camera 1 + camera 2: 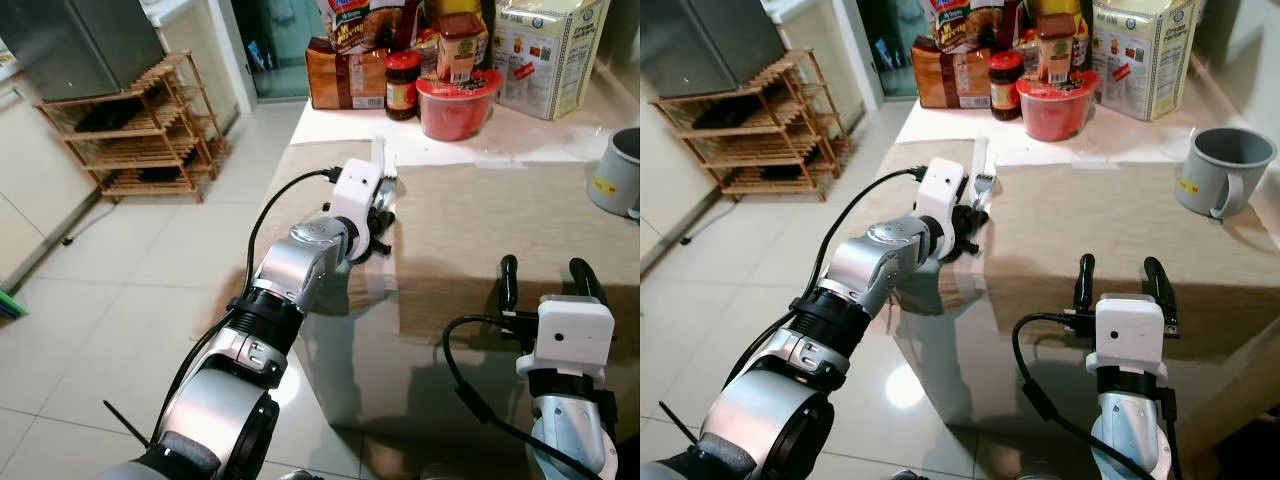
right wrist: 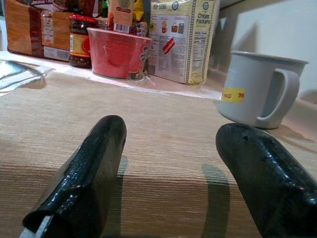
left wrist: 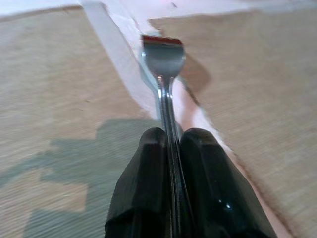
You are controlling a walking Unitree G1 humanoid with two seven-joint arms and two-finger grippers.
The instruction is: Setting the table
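Grey mug (image 1: 1222, 170) near red bowl (image 1: 1057, 104), jar (image 1: 1004, 84), carton (image 1: 1143, 55)

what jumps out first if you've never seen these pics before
The left gripper, stretched out over the table's left edge, pinches a metal fork above the beige table mat. The right gripper rests open near the front edge. A grey mug stands at the right, and a red bowl sits among food packages at the back.
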